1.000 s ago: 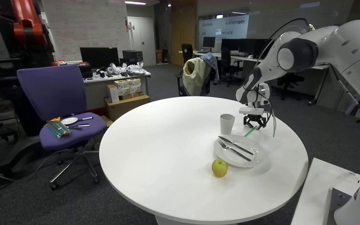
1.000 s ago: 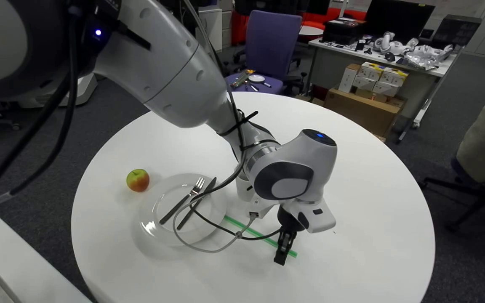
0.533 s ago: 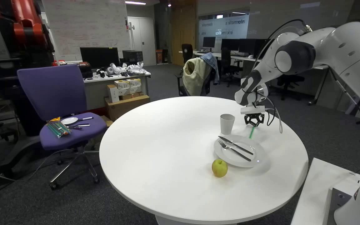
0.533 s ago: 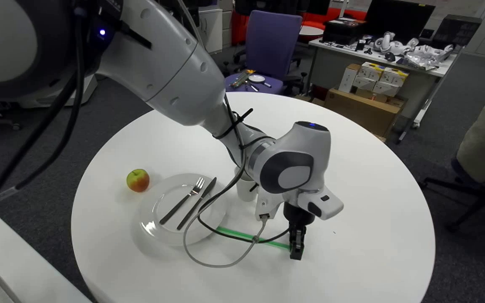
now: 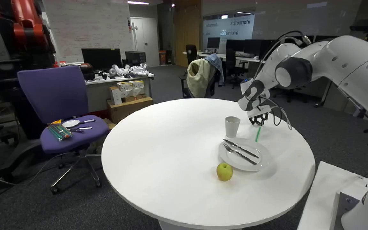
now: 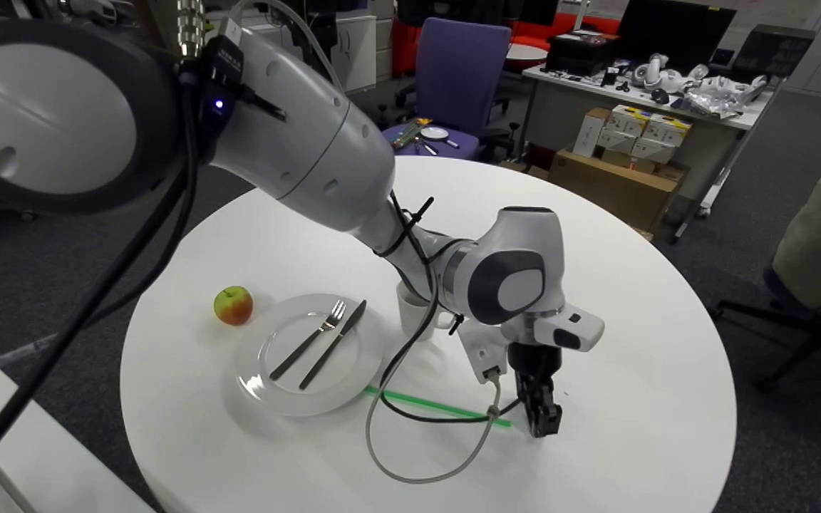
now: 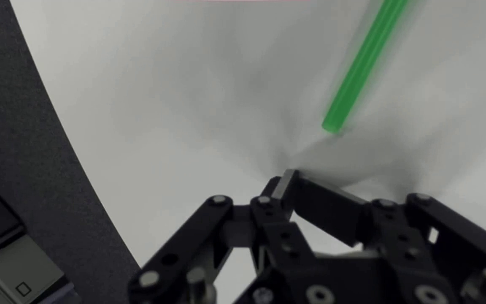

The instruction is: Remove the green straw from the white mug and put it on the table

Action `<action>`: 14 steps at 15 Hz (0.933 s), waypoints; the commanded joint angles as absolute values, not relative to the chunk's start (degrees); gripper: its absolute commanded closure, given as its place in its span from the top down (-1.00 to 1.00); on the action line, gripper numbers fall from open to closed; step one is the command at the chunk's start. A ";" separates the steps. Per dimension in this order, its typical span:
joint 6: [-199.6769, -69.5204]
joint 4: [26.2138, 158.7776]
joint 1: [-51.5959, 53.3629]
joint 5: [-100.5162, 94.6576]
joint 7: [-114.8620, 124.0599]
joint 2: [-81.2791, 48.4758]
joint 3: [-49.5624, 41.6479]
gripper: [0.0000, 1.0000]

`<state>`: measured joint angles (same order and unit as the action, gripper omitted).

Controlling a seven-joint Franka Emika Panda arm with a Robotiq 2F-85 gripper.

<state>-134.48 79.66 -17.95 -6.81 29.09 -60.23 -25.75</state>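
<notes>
1. Because the green straw (image 7: pixel 363 64) lies along the table (image 5: pixel 171 153), outside the white mug (image 5: pixel 232 127), I judge the placing step met; what remains, in my reading, is to raise the arm (image 5: pixel 353 67) clear

2. Note the state of the gripper (image 7: pixel 296 174): its fingertips meet with nothing between them. The near end of the straw rests just beside the tips, apart from them. Clenched this way, the tool presents a slim outline, probably so that it does not catch the straw on departure

3. Observe the straw's position. It appears to lie flat, its other end beside the rim of the plate (image 5: pixel 230 160); whether that end touches the rim, I cannot tell. So thin a tube needs only a narrow strip of tabletop, which likely explains this spot

4. Check the mug. It stands upright near the plate, no straw rising from its mouth, as the task requires

5. Disregard the knife (image 5: pixel 241 149) and fork (image 5: pixel 240 154), laid side by side on the plate as if for a meal, and the apple (image 5: pixel 224 172) on the side away from the straw

6. Caution: in an exterior view the grey cable (image 6: pixel 421 482) hangs across the line of the straw. Contact is not evident; a low loop could drag the straw, so a straight lift seems the safer move
</notes>
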 commanded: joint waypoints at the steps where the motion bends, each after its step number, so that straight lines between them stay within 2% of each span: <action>1: -134.80 77.83 -18.93 -5.35 27.32 -60.45 -24.87 -0.17; 9: -134.52 86.45 -24.85 12.14 26.68 -50.52 -18.60 0.98; 14: -140.24 96.75 -29.25 23.27 20.56 -42.44 -14.31 1.00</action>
<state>-135.74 86.97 -26.31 18.09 25.97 -50.41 -18.14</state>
